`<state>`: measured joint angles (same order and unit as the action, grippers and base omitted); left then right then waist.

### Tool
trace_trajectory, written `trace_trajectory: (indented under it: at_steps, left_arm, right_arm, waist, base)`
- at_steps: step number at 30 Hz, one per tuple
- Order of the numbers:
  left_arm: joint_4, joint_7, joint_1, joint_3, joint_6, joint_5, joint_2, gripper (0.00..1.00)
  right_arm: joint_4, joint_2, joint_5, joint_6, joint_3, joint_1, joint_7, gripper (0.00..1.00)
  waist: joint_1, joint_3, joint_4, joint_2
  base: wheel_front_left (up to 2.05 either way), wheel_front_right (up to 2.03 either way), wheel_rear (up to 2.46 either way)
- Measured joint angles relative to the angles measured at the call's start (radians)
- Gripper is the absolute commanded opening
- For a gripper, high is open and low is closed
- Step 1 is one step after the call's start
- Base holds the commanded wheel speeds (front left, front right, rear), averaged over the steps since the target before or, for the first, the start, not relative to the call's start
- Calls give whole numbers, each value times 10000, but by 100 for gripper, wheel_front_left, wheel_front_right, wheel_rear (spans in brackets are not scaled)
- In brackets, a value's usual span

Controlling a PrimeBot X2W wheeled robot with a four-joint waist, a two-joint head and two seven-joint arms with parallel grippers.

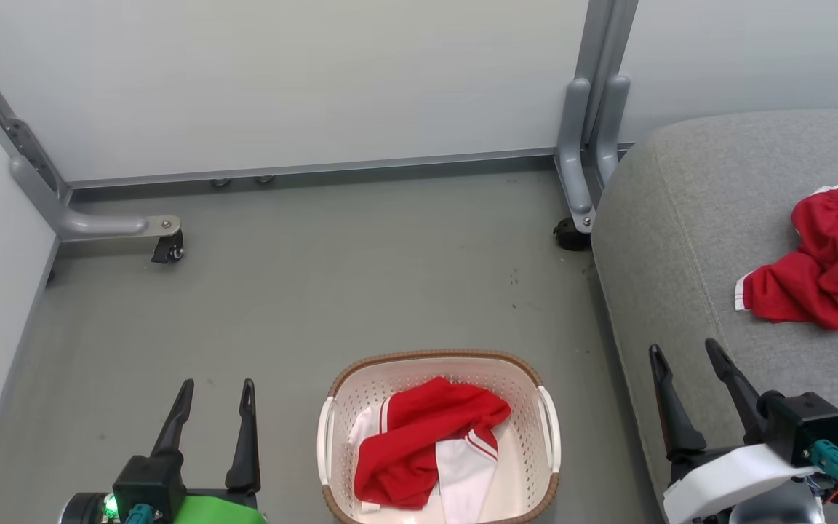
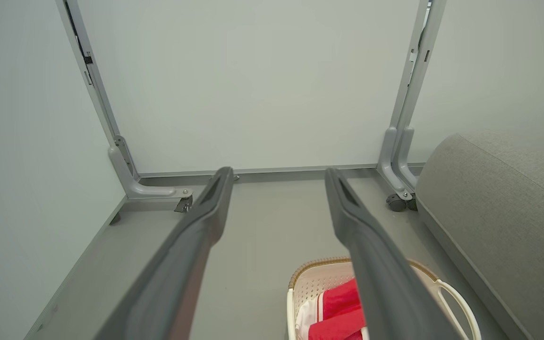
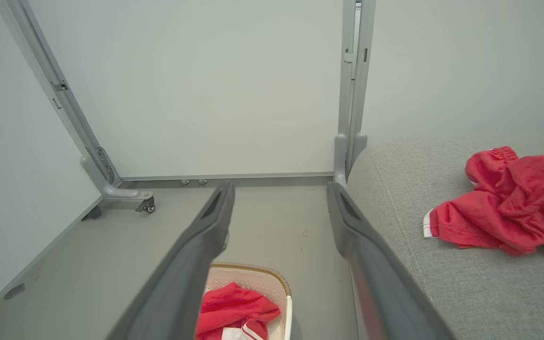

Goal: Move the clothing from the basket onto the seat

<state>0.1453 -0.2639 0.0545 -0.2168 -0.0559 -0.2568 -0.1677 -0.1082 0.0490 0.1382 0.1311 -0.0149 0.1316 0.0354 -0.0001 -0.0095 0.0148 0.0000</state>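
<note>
Task part done: one red garment lies crumpled on the seat at the right edge of the frame, while the clothing, red with white panels and striped trim, sits bunched in the basket at bottom centre, on the floor beside the seat. Basket contents: that one heap, nothing else discernible, yet to be lifted out. Left gripper, lower left, and right gripper, lower right by the seat's front edge: fingers spread, empty, touching nothing.
</note>
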Motion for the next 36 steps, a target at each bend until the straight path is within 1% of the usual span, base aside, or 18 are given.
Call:
trace_trajectory:
  at_steps: [15,28,32,36]
  left_arm:
    - [600,0,40,211,382,215,284,100]
    - [729,0,-10,418,516,464,430,100]
    - [562,0,-89,504,550,633,454,100]
    - [468,0,-549,470,652,811,516,100]
  right_arm:
    - [-54,0,-19,0,2,171,-165,100]
    - [-117,0,0,0,48,151,-148,100]
    - [-196,0,0,0,0,48,-146,100]
    - [-336,0,2,0,-8,-320,-63,100]
  waist:
    - [0,-44,-18,0]
    - [0,9,21,0]
    - [0,133,-13,0]
    - [0,475,-41,0]
  base:
    - [0,0,0]
    - [0,0,0]
    - [0,0,0]
    - [0,0,0]
